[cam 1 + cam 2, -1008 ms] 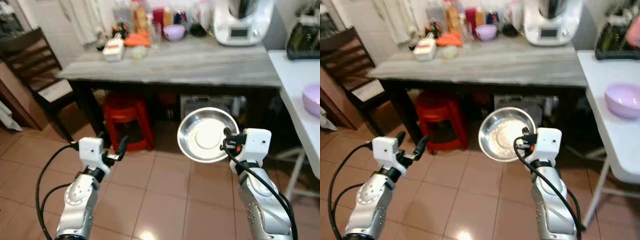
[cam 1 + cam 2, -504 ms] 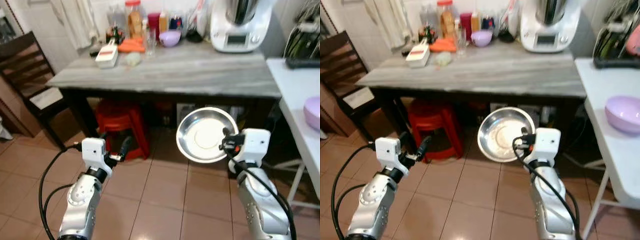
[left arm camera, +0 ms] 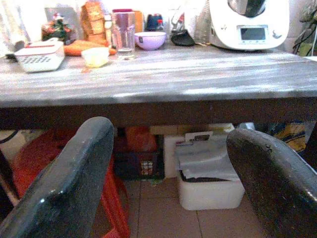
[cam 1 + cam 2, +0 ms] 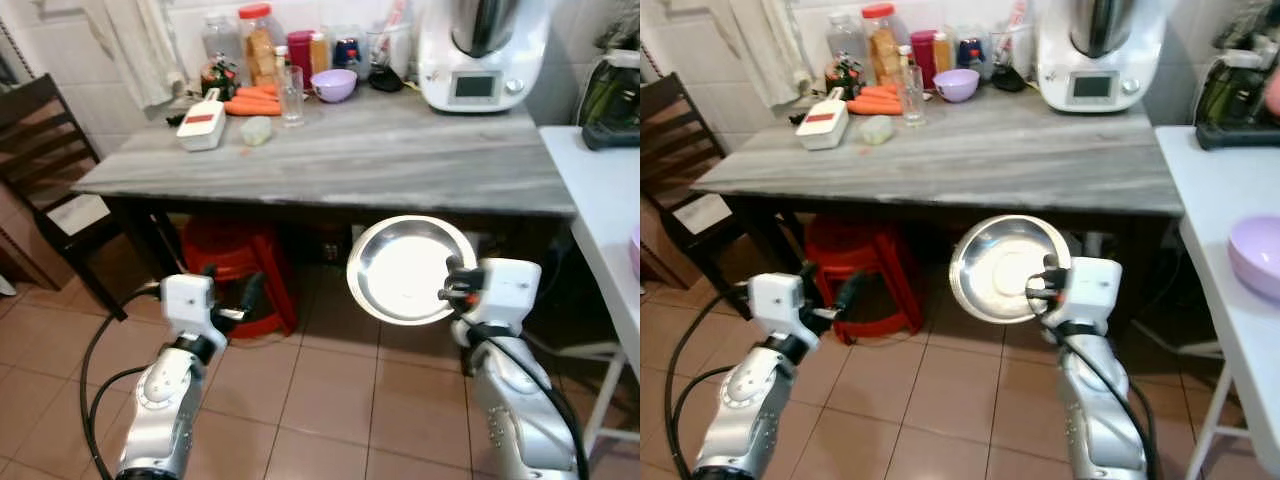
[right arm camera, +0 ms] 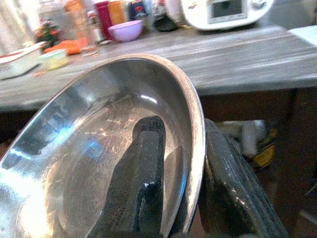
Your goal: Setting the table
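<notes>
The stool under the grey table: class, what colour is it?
The stool is red, clearest in the right eye view, standing on the floor tiles beneath the table.

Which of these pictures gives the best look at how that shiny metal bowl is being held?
The right wrist view: the right end effector pinches the metal bowl at its rim, one finger inside, one outside. Both eye views show the whole bowl, tilted up in front of the table, but the fingers are tiny.

Grey table (image 4: pixel 400 165) bare in front; bottles (image 4: pixel 262 45) crowd the back.
</notes>
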Available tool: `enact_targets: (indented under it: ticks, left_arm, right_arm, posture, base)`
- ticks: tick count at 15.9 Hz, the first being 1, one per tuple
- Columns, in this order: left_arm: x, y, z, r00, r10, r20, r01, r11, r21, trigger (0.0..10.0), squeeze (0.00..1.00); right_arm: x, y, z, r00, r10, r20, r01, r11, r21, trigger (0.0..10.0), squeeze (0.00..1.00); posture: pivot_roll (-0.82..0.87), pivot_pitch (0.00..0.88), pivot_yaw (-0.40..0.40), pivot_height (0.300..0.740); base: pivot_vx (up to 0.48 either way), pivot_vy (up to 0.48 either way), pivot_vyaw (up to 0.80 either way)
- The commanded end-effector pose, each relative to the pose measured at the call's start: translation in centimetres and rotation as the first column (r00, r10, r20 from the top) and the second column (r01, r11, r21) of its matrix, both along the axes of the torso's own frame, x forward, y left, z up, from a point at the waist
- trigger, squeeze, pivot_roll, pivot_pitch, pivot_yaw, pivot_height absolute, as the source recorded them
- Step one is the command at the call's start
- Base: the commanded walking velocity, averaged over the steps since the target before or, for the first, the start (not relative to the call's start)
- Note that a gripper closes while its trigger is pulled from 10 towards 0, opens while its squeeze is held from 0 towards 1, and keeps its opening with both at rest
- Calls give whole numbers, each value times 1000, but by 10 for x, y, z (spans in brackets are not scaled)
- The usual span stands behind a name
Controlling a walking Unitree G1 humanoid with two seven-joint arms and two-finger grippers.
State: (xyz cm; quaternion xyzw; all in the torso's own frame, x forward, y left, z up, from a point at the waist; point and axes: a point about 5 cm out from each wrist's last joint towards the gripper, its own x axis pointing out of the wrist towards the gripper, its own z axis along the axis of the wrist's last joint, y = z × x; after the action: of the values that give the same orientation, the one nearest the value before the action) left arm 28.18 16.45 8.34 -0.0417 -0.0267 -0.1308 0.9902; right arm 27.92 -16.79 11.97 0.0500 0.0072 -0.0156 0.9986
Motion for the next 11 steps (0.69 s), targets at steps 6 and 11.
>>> enact_targets:
  ticks: [6, 11]
  left_arm:
    - [4, 8, 6, 1000, 14, 18, -15, 1000, 20, 10000, 0]
    - [5, 6, 7, 1000, 9, 20, -10, 1000, 15, 10000, 0]
  right_arm:
    - [4, 12, 8, 999, 28, 40, -29, 1000, 11, 10000, 0]
    - [8, 13, 13, 998, 19, 66, -21, 1000, 15, 10000, 0]
  posture:
    - [-3, 0, 101, 740]
    - [-3, 0, 103, 740]
  base:
    - [395, 0, 0]
    - [396, 0, 0]
